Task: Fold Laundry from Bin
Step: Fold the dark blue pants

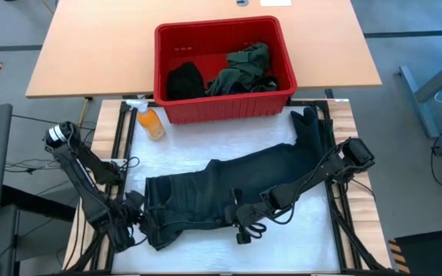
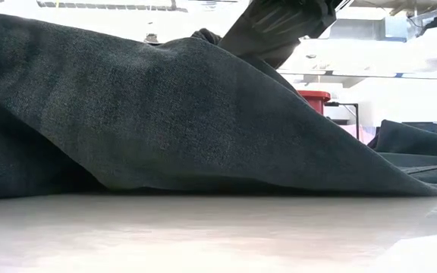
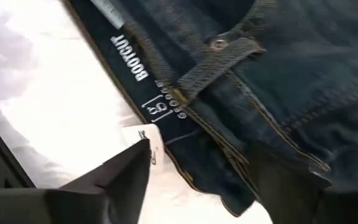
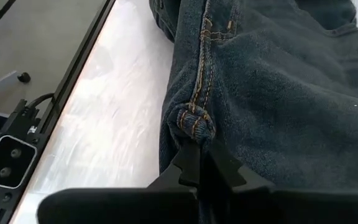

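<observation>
You have dark denim trousers [image 1: 236,192] at the frame's centre — coarse, matt weave, tan topstitching, a dull metal button [image 3: 218,44]. Beneath them the table [image 1: 175,157] surface looks smooth, white and faintly glossy. At upper centre the bin [image 1: 225,103] is shiny red plastic with ribbed sides — soft matt cloth [image 1: 240,69] inside. Behind it, a smooth wood-look desktop [image 1: 98,54].

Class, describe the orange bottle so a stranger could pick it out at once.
Find the red bin at the table's far edge. Just off its front left corner stands the orange spray bottle with a white trigger top. It is the only orange item nearby.
</observation>
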`<action>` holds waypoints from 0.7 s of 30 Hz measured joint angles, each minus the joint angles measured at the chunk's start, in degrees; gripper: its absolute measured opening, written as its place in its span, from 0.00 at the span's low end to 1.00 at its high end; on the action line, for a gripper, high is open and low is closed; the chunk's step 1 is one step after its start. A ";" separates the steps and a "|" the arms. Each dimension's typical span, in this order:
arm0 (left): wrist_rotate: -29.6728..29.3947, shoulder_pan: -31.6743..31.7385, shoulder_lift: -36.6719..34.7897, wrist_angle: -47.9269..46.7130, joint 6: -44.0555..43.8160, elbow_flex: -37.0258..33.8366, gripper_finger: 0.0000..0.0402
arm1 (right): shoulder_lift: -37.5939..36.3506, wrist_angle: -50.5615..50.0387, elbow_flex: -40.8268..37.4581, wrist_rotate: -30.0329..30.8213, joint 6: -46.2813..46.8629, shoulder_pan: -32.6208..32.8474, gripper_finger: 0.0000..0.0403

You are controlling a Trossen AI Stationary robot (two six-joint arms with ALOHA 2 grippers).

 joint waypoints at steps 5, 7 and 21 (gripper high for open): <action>-1.88 0.00 -2.38 7.08 -3.78 -6.18 0.74 | 0.00 -0.07 0.00 -0.40 0.41 0.01 0.06; -1.62 0.00 -2.43 11.29 -4.02 -9.28 0.77 | 0.00 -0.05 0.00 -0.40 0.41 0.02 0.06; -5.81 1.68 -2.48 29.95 -2.13 -20.65 0.79 | 0.00 -0.19 -0.04 -0.73 0.85 0.07 0.06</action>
